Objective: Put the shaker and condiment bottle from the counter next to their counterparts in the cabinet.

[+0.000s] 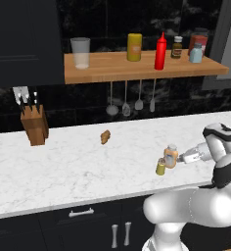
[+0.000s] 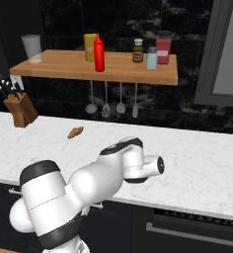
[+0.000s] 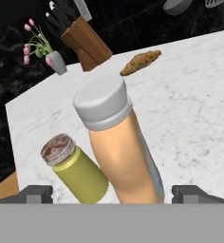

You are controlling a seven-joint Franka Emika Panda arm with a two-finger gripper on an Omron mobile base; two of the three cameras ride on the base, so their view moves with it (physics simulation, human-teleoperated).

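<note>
The tool (image 3: 112, 193) stands with its jaws spread wide, one tip at each side of the hand view. The condiment bottle (image 3: 125, 152) sits between the two tips, touched by neither as far as can be seen, so nothing is gripped. From the left base view the tool (image 1: 181, 158) reaches in level from the right, close against that bottle (image 1: 171, 156).

The shaker (image 3: 78, 170), one in number, stands upright just beside the condiment bottle, on its left in the hand view; whether the two touch cannot be told. Both rest on the white marble bench (image 1: 78, 166) near its front edge.

Further back on the bench: one small brown pastry-like item (image 1: 105, 137), one wooden knife block (image 1: 34, 125) at the far left, and one small vase of pink flowers (image 3: 51, 55) past it.

Above, the cabinet (image 1: 117, 66) carries six items: one clear glass (image 1: 80, 52), one yellow container (image 1: 134, 47), one red squeeze bottle (image 1: 160, 51), one small dark-brown bottle (image 1: 176, 47), one pale-blue shaker (image 1: 196, 53) and one red box (image 1: 199, 40) behind it. Four utensils (image 1: 131, 101) hang beneath the shelf.
</note>
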